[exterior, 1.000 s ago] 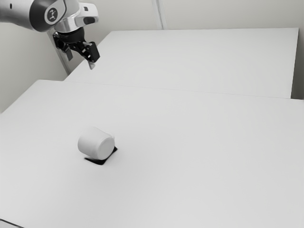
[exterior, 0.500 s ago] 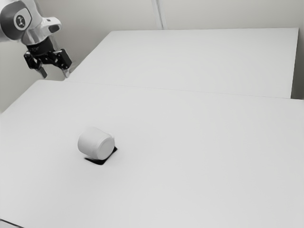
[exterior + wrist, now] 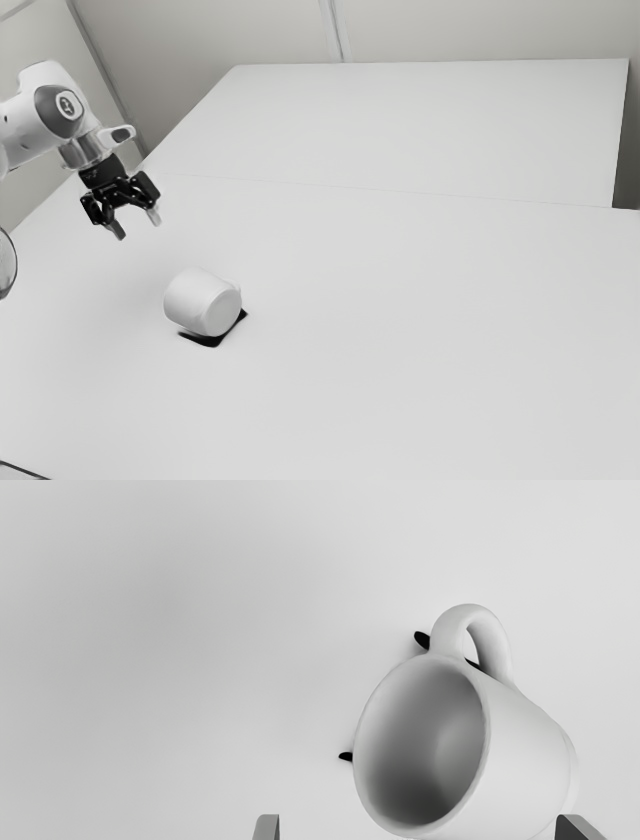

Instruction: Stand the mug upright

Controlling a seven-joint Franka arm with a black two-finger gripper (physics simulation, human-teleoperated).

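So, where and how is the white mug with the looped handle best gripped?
I would grip the mug at its rim, the open claw straddling it from the open side: the mug lies tipped over, its mouth facing the claw.

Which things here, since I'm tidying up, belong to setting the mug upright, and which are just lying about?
For the job:
White round mug with a loop handle, on its side
Black two-finger gripper, open
Smooth white table

Perhaps just lying about:
Flat black patch under the mug; object or shadow, I can't tell
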